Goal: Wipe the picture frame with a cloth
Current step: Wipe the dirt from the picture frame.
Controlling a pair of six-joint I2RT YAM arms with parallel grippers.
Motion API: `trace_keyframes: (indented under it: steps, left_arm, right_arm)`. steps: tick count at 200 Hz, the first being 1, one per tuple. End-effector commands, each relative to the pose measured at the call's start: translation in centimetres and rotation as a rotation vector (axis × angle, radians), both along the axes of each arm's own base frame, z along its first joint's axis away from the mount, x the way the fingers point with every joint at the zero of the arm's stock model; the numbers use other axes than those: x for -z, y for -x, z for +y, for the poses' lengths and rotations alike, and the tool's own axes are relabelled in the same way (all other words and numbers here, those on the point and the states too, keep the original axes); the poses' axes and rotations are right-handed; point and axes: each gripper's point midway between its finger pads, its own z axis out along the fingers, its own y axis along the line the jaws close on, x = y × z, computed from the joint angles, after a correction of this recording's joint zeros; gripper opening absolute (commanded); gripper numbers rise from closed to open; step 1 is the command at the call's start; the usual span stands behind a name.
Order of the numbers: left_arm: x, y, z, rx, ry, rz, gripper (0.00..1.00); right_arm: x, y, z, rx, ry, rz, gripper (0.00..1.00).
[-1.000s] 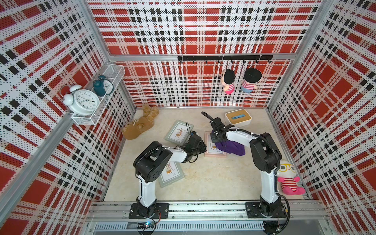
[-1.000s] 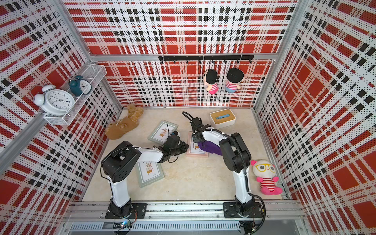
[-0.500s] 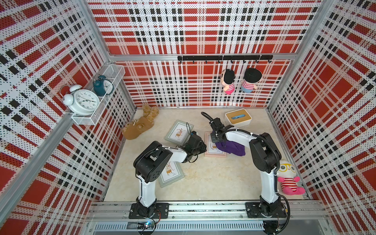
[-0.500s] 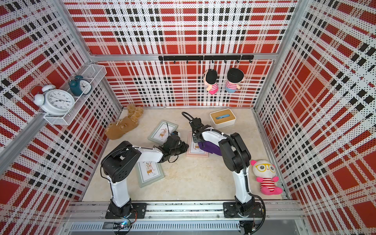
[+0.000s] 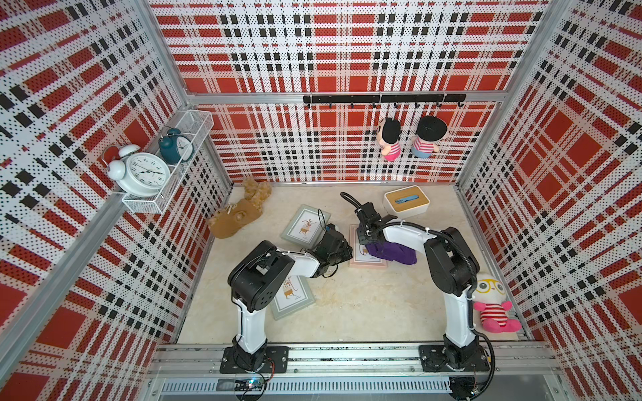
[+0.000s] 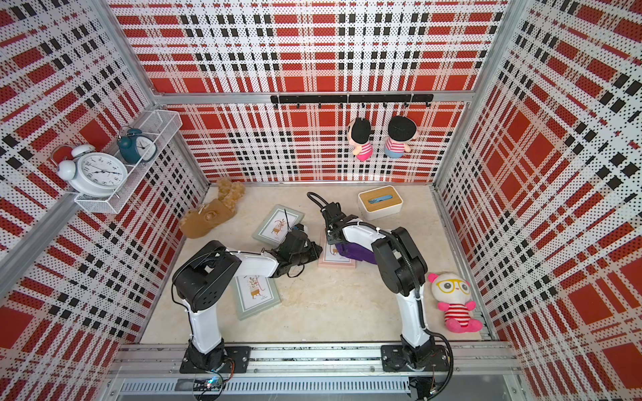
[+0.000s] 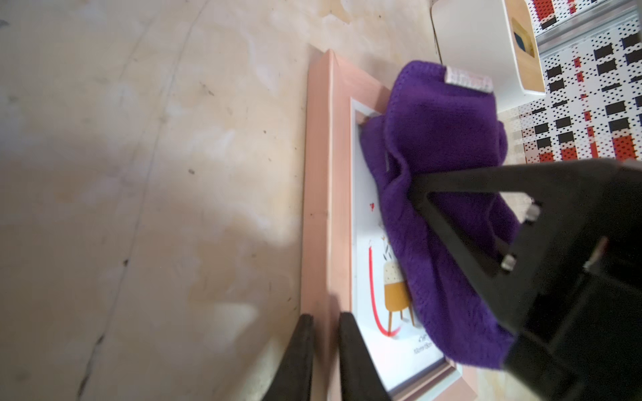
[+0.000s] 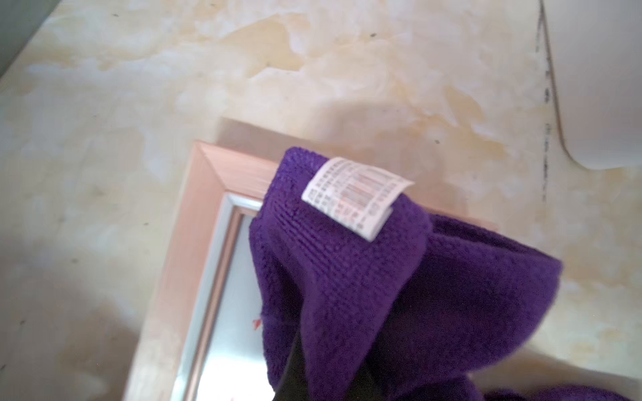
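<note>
A pink picture frame (image 5: 368,264) (image 6: 336,264) lies flat in the middle of the floor. My left gripper (image 5: 348,250) (image 6: 318,251) is shut on its side rail; in the left wrist view the two fingers (image 7: 305,333) pinch the pink frame (image 7: 318,208) edge. The purple cloth (image 5: 392,253) (image 6: 357,255) is bunched on the glass at the frame's far corner, its white tag (image 8: 357,196) up. My right gripper (image 5: 364,242) (image 6: 332,239) (image 8: 326,368) is shut on the cloth (image 8: 347,277) (image 7: 444,139), its fingertips buried in the folds.
Two grey-green frames (image 5: 305,225) (image 5: 291,300) lie to the left, one partly under the left arm. A brown plush (image 5: 239,215) sits at the back left, a white box with a wooden lid (image 5: 406,203) behind the right gripper, a pink-and-white plush (image 5: 493,307) at the right wall.
The right gripper with the cloth has crept slightly to the left over the frame. The left gripper holds the frame's edge as before.
</note>
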Motion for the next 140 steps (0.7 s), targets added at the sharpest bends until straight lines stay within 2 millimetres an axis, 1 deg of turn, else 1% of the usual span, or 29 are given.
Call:
trace_keyframes:
  steps: [1,14,20,23,31,41,59,69,81,98,105,122,127,140]
  left_arm:
    - [6.4,5.4,1.8,0.063,-0.142,0.228,0.17]
    - [6.4,5.4,1.8,0.062,-0.142,0.228,0.17]
    - [6.4,5.4,1.8,0.061,-0.142,0.229,0.17]
    - [6.4,5.4,1.8,0.062,-0.142,0.228,0.17]
    - [6.4,5.5,1.8,0.060,-0.143,0.229,0.17]
    - [6.5,5.5,1.9,0.059,-0.143,0.230,0.17]
    - [6.5,5.6,2.0,0.058,-0.146,0.232,0.17]
    - [6.6,5.7,2.1,0.059,-0.147,0.232,0.17]
    - [6.5,5.7,2.1,0.057,-0.147,0.231,0.17]
    - [6.5,5.7,2.0,0.057,-0.142,0.230,0.17]
    - [6.5,5.7,2.1,0.056,-0.143,0.232,0.17]
    - [6.7,5.8,2.0,0.056,-0.141,0.234,0.17]
    - [6.6,5.7,2.0,0.056,-0.140,0.233,0.17]
    - [6.7,5.8,2.0,0.056,-0.139,0.235,0.17]
  right_arm:
    - [1.9,2.5,0.3,-0.084,0.068,0.061,0.00]
    - [2.2,3.6,2.6,-0.156,0.039,0.060,0.00]
    - [2.4,3.7,2.9,-0.159,0.033,0.058,0.00]
    - [2.6,3.9,3.5,-0.171,0.009,0.070,0.00]
    - [2.7,3.8,3.7,-0.162,-0.009,0.070,0.00]
    - [2.7,3.2,3.2,-0.128,0.000,0.055,0.00]
    - [2.7,1.7,0.4,-0.023,0.050,0.029,0.00]
    - [2.7,1.4,-0.8,0.011,0.057,0.020,0.00]
    - [2.4,1.5,-1.4,-0.002,0.058,0.002,0.00]
    - [2.4,3.1,-0.3,-0.105,0.013,0.016,0.00]
    - [2.4,4.2,0.9,-0.169,-0.031,0.031,0.00]
    - [2.6,6.3,2.5,-0.263,-0.079,0.048,0.00]
    - [2.8,6.6,2.7,-0.273,-0.087,0.054,0.00]
    - [2.8,6.4,2.8,-0.257,-0.100,0.045,0.00]
